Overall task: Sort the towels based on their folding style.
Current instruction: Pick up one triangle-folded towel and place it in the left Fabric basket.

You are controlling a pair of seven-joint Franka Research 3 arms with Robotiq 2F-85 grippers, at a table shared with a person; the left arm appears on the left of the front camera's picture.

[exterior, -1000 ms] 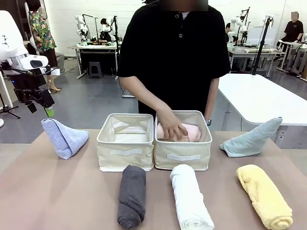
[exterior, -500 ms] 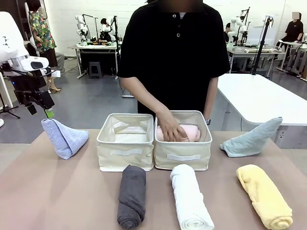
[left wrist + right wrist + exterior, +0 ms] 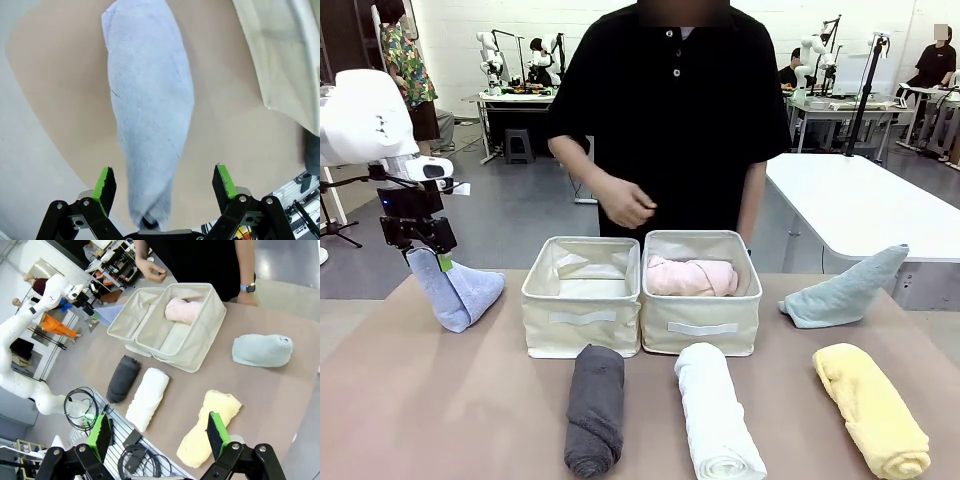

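A lavender-blue wedge towel [image 3: 458, 292] [image 3: 150, 110] stands at the table's left end. My left gripper [image 3: 428, 250] [image 3: 163, 176] hovers just over its tip, open, with one finger on each side and no contact visible. A rolled pink towel [image 3: 692, 277] [image 3: 184, 310] lies in the right bin [image 3: 702, 326]. In front of the bins lie rolled dark grey [image 3: 595, 408], white [image 3: 718, 420] and yellow [image 3: 870, 408] towels. At the right stands a pale teal wedge towel [image 3: 845, 290] [image 3: 261, 350]. My right gripper [image 3: 157, 422] is open, high above the table.
The left beige bin [image 3: 582, 320] holds no towel. A person stands behind the bins with a hand [image 3: 628, 205] raised at waist height, away from the table. Another white table [image 3: 860, 205] stands to the far right.
The person's hand has left the right bin, leaving the pink towel inside. My left arm has moved right and down to the lavender-blue towel's tip.
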